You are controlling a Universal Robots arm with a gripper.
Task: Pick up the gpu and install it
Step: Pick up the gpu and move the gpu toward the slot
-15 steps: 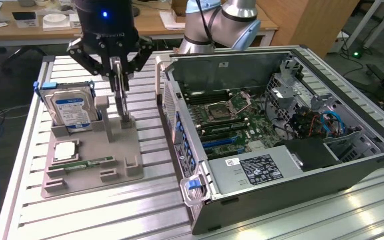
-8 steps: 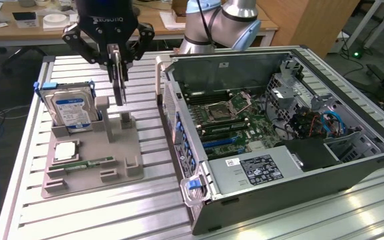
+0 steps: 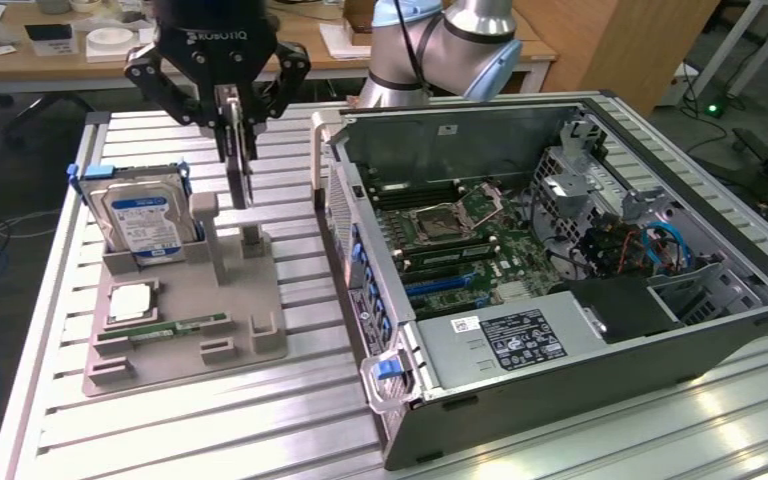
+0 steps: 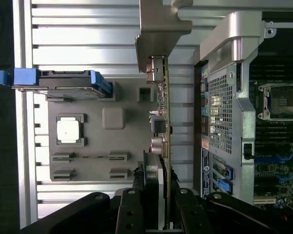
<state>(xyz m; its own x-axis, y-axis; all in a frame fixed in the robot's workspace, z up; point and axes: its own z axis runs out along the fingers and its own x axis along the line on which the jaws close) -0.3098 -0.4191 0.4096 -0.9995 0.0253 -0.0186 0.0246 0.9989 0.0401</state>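
PC case (image 3: 558, 390) is laid on its side at the exterior view's right, with the motherboard exposed, presumably for access. Grey parts tray (image 3: 257, 320) is set beside it, and the hard drive (image 3: 144, 220) is stood in its cradle. The gpu (image 3: 237, 165) is held upright and edge-on over the tray's post (image 3: 248, 245), likely in its stored pose. Gripper (image 3: 235, 118) is partly closed and clamped on the card's top edge.

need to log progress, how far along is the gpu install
Done: the tool is shut on the gpu, gripping its top edge. In hand: the card hangs upright over the gray holder, beside the open computer case. Left: it is not yet in the case; the blue motherboard slots look empty.
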